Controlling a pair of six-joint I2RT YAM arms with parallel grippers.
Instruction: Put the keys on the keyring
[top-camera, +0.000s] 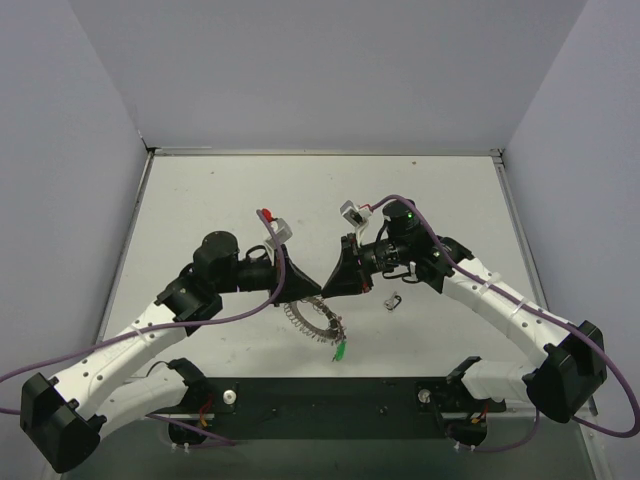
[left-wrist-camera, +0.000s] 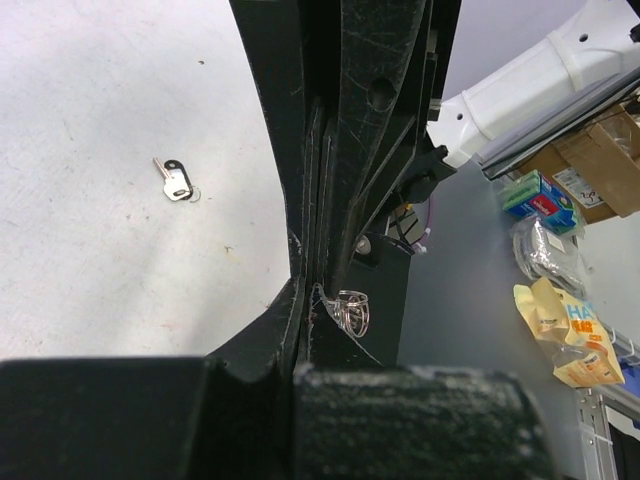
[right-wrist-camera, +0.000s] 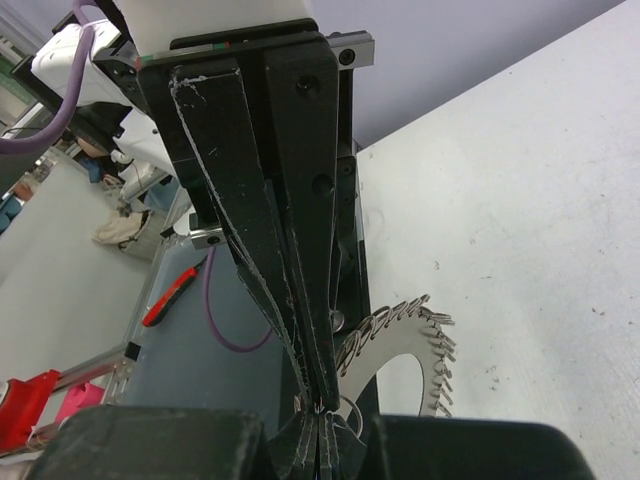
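The keyring (top-camera: 315, 320), a silvery loop of fanned coiled links, hangs just under my left gripper (top-camera: 311, 287) and right gripper (top-camera: 332, 287), pinched at their meeting tips. A green-headed key (top-camera: 341, 351) touches its near edge; a dark-headed key (top-camera: 393, 302) lies flat beside my right gripper

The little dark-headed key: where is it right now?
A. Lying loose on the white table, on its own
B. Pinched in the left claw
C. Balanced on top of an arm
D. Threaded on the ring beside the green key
A: the dark-headed key lies flat on the bare white table, apart from the keyring, with nothing gripping it.
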